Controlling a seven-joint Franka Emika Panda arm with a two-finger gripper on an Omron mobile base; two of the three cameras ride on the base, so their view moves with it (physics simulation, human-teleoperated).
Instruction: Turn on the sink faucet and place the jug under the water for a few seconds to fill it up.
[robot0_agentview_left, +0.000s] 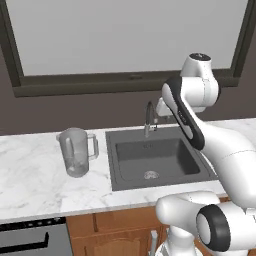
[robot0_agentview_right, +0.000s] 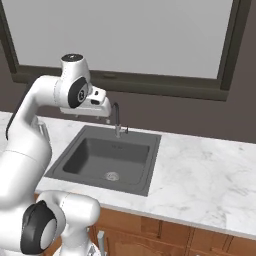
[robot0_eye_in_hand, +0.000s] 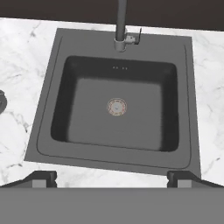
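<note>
The end effector (robot0_eye_in_hand: 112, 177) is held open above the sink (robot0_eye_in_hand: 48, 144); no water runs. The faucet (robot0_agentview_left: 149, 118) lever should be approached squarely. The jug (robot0_agentview_left: 75, 152) stands left on the desk (robot0_agentview_left: 30, 170).

A white marble tabletop (robot0_agentview_left: 30, 170) is seen running below a dark-framed window. A square dark-grey sink (robot0_agentview_left: 159, 159) with a round metal drain (robot0_agentview_left: 151, 175) is set into it. A slim dark faucet (robot0_agentview_left: 149, 118) is mounted on the sink's back rim. A translucent grey jug (robot0_agentview_left: 76, 151) is stood upright on the marble, left of the sink, handle toward the sink.
</note>
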